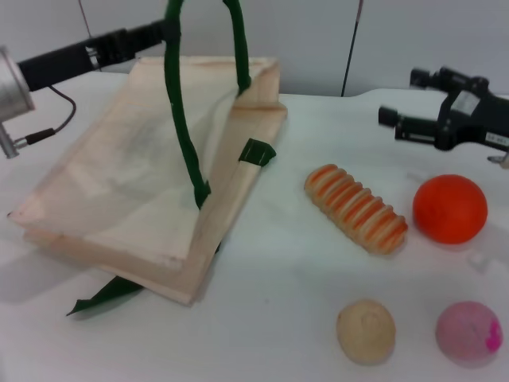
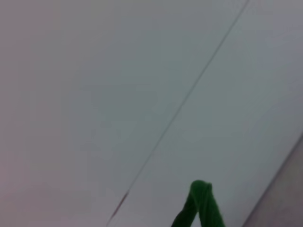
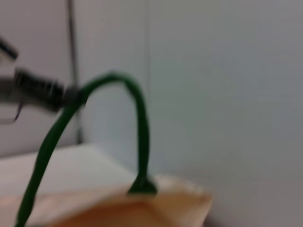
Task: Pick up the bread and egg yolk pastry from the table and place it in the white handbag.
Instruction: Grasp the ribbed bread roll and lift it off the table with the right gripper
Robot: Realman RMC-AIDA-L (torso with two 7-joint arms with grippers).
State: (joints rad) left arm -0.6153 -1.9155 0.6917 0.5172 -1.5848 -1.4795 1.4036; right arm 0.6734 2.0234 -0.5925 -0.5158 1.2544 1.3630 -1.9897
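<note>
The white handbag [image 1: 135, 183] lies tilted on the table at the left, and its mouth also shows in the right wrist view [image 3: 142, 208]. My left gripper [image 1: 169, 32] is shut on one green handle [image 1: 179, 111] and holds it up at the back; the same handle shows as a raised loop [image 3: 118, 82] and as a short green piece [image 2: 201, 203]. The striped bread [image 1: 355, 208] lies right of the bag. Near the front edge sits the beige egg yolk pastry [image 1: 366, 331]. My right gripper [image 1: 402, 97] hovers open at the back right, above and behind the bread, holding nothing.
An orange ball [image 1: 449, 208] sits just right of the bread. A pink ball [image 1: 469, 333] lies right of the pastry. The second green strap end [image 1: 103, 296] trails from under the bag's front corner. A grey wall stands behind the white table [image 1: 278, 318].
</note>
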